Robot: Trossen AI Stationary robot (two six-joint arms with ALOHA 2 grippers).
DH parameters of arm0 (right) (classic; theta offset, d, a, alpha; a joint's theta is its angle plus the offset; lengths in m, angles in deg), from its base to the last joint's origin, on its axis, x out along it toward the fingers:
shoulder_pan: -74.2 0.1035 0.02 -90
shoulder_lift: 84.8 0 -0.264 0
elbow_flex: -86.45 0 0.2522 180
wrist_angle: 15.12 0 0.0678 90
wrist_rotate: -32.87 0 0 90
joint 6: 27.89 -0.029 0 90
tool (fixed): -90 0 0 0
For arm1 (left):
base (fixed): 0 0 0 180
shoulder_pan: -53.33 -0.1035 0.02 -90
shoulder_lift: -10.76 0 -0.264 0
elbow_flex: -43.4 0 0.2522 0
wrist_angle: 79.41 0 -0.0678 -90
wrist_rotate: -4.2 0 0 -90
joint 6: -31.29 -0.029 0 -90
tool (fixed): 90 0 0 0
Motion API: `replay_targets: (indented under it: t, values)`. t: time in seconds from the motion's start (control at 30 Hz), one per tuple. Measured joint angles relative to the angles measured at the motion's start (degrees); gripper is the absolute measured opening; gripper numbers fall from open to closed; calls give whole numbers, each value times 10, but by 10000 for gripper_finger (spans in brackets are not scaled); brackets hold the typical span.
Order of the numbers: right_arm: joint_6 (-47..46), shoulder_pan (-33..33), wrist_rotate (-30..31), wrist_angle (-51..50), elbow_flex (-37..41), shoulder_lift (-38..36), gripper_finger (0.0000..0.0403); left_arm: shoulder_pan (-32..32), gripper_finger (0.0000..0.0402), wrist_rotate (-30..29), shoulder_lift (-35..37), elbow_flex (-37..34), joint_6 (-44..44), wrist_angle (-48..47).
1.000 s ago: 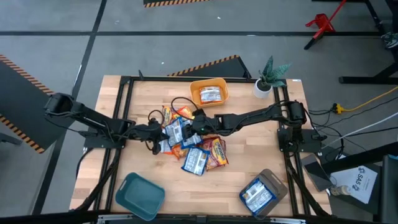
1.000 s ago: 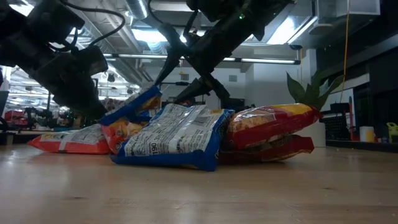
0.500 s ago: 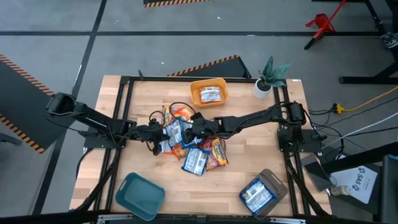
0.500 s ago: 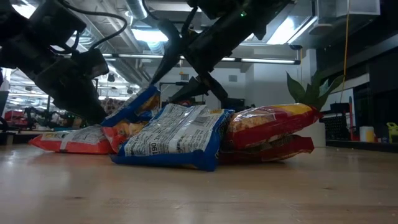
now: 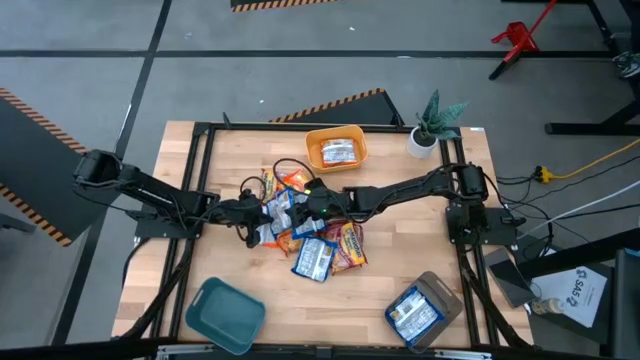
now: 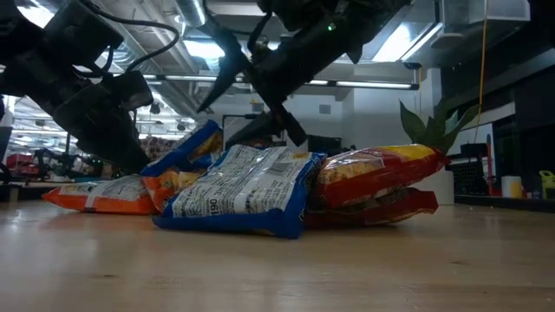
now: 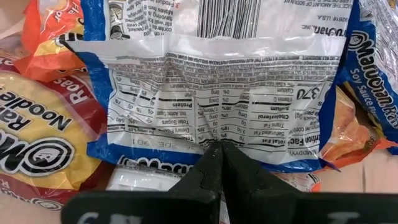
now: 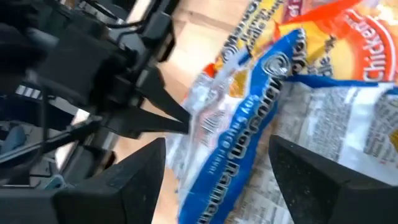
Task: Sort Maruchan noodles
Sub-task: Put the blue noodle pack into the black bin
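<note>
The Maruchan noodles (image 5: 305,228) lie in a heap of blue-white, orange-yellow and red-silver packets at the table's middle. My left gripper (image 5: 262,212) comes in from the left and is shut on a blue-white packet (image 7: 217,87) that shows its printed back. My right gripper (image 5: 301,204) reaches in from the right over the heap and is open. Its fingers stand on either side of a raised blue packet (image 8: 239,143) without plainly touching it. In the low view the heap (image 6: 251,191) rests on the table, with one blue packet (image 6: 186,149) tilted up. My left gripper pinches the blue-white packet between its two fingers by the near edge (image 7: 214,140), about at the middle of that edge. The fingers come in low from the table's left. The packet lies spread over the other packets, printed back up.
An orange-yellow bin (image 5: 336,148) at the far edge holds one packet. A teal bin (image 5: 225,312) sits at the near left. A grey bin (image 5: 422,310) at the near right holds a blue packet. A potted plant (image 5: 430,125) stands at the far right corner.
My right gripper has barely moved and is still over the heap, close to my left gripper.
</note>
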Motion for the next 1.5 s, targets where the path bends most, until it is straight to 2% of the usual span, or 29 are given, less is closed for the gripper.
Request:
replay_targets:
  t: [0.17, 0.4, 1.13, 1.23, 1.5]
  values:
    - [6, 0, 15, -3, 0, 4, 256, 0, 0, 0, 0, 0, 0, 0]
    - [12, 0, -12, 20, 0, 34, 253, 0, 0, -1, 0, 0, 0, -1]
    - [-15, 0, -6, 47, -1, 55, 250, -9, 0, -6, 0, -1, -4, 17]
    - [-15, -5, -21, 36, -9, 55, 228, -9, 0, -6, 0, -1, -4, 19]
    - [-18, -6, -43, 37, -15, 57, 116, -8, 0, -1, 0, -1, 2, 37]
